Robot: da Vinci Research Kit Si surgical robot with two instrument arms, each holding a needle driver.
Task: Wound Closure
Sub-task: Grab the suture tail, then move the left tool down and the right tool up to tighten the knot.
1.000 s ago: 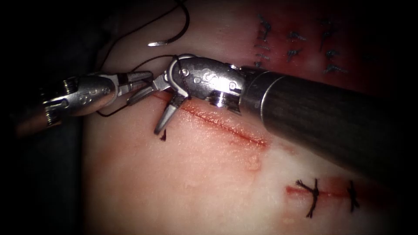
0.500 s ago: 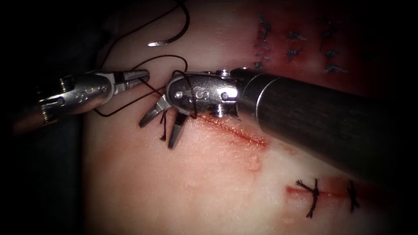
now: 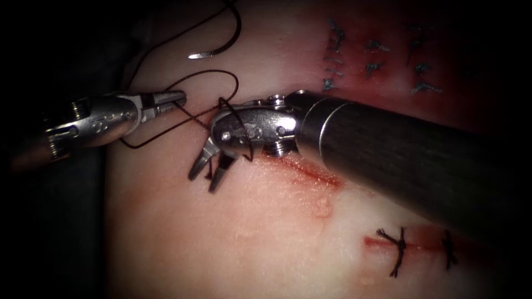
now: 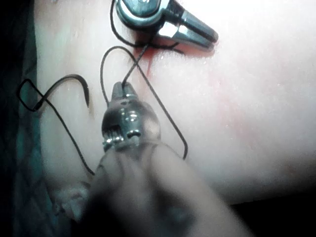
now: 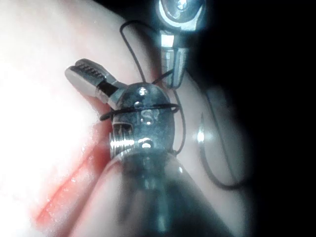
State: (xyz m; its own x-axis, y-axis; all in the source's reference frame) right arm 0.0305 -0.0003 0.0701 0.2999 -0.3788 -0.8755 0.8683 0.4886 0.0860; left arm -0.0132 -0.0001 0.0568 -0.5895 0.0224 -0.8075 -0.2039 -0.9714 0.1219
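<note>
Since 0.5 s ago, right tool's jaws narrowed. My left tool (image 3: 176, 99) pinches the thread (image 3: 221, 75); needle (image 3: 221, 49) lies free on tissue (image 3: 266, 221); my right tool (image 3: 206, 173), thread-looped, part open, straddles short end, cut (image 3: 310, 173) rightward

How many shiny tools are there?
2. The left tool holds the thread left of the cut. The right tool has thread looped around it. The needle lies free on the tissue.
</note>
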